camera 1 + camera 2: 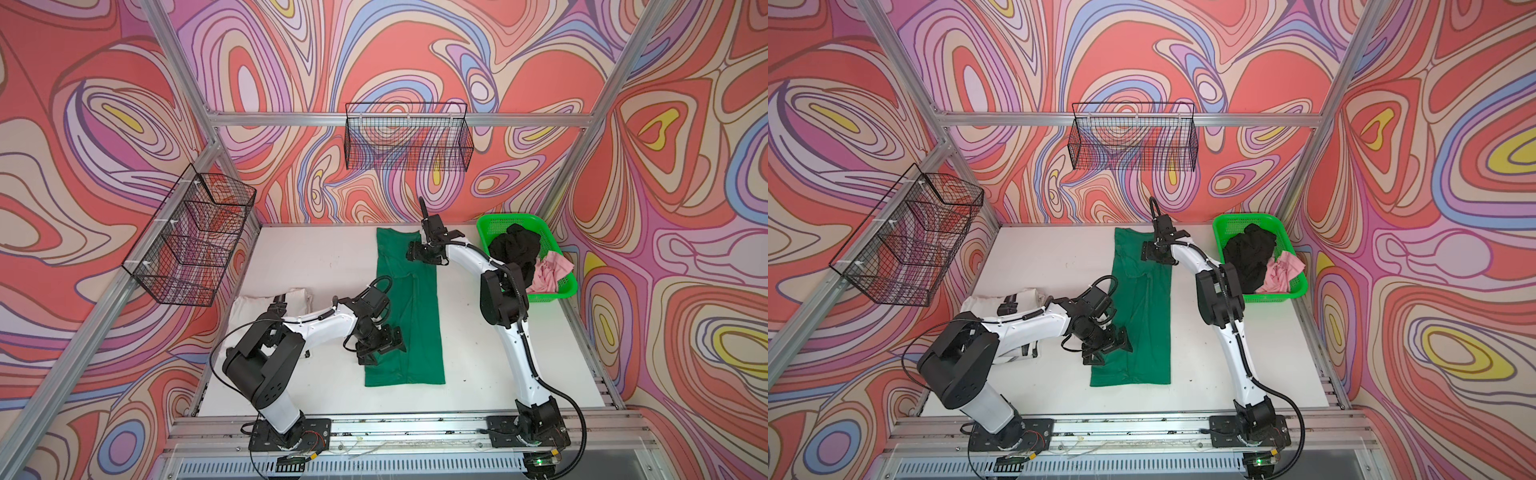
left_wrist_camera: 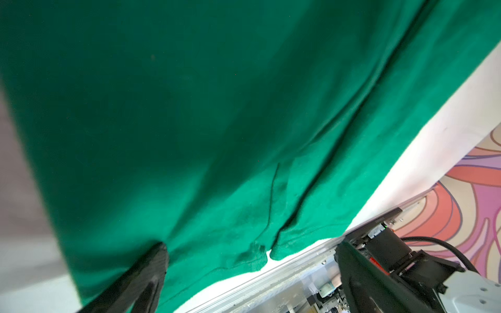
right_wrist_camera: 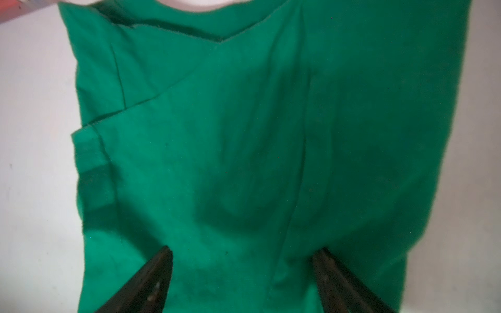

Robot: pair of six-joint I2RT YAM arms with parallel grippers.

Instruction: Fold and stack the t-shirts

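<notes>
Two sets of jaws stood wide and empty over the large dark green cloth t-shirt (image 1: 415, 316), a long soft strip: my left gripper (image 1: 380, 340) toward its hem, my right gripper (image 1: 419, 253) near its collar, placed, I judged, for a crosswise fold. Right of it, a crumpled black t-shirt (image 1: 513, 249) and a pale pink t-shirt (image 1: 548, 270) sat in a bright green perforated plastic basket (image 1: 498, 222); left of it lay a folded white t-shirt (image 1: 245, 311).
</notes>
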